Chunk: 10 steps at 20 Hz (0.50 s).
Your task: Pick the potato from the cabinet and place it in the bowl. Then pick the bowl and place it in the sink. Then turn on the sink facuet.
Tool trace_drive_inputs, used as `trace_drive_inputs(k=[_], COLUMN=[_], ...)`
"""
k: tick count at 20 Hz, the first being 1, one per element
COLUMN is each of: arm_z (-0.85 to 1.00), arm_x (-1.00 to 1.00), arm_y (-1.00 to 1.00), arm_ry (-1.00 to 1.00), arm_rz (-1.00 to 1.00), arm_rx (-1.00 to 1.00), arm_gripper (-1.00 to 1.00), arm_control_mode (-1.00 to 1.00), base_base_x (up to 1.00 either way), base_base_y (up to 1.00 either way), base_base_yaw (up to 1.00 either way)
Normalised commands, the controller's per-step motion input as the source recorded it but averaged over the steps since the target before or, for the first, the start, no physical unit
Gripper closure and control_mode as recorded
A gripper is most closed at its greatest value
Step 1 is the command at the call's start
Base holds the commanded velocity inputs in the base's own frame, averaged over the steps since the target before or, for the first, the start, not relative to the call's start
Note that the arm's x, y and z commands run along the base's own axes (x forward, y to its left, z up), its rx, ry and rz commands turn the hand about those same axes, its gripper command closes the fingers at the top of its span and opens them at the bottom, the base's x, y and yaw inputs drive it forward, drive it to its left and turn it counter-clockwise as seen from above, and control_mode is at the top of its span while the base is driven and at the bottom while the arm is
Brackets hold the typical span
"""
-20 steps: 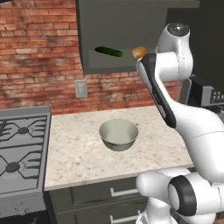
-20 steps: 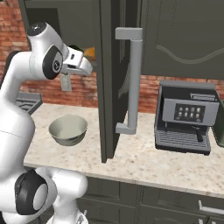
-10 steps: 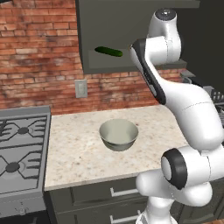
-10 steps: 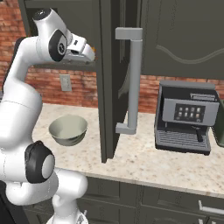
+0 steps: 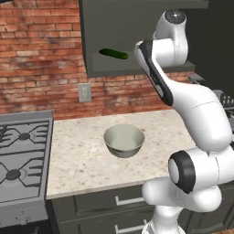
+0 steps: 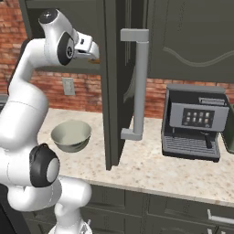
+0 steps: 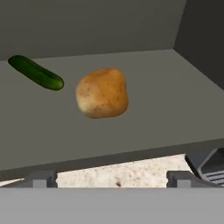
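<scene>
The tan-brown potato (image 7: 102,92) lies on the shelf of the dark cabinet (image 7: 175,100), right of a long green cucumber (image 7: 36,72). My gripper (image 7: 111,179) hovers open just in front of the shelf edge, facing the potato, fingertips (image 7: 41,178) spread wide with nothing between them. In the right base view the gripper (image 6: 93,52) is raised at shelf height beside the open cabinet door (image 6: 114,82). The pale grey-green bowl (image 5: 124,140) stands empty on the counter below. The sink and the sink facuet are out of view.
The cabinet door's long grey handle (image 6: 137,82) juts out right of the hand. A coffee machine (image 6: 194,121) stands on the speckled counter (image 5: 77,160) at the right. A stove (image 5: 20,155) borders the counter on the left.
The arm has swung upward, bringing the hand up to the cabinet shelf and covering the potato in the left base view. The jaws have stayed open.
</scene>
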Motion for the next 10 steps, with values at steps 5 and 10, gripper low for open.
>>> trace_drive_inputs(k=[5,10], arm_z=[-0.04,0.00], arm_x=[0.40,0.32], arm_y=[0.00,0.00], arm_ry=[-0.06,0.00], arm_rz=[0.04,0.00], arm_rx=[0.00,0.00], arm_gripper=[-1.00,-1.00], arm_control_mode=[-1.00,-1.00], base_base_x=[0.00,0.00], base_base_y=[0.00,0.00], base_base_yaw=[0.00,0.00])
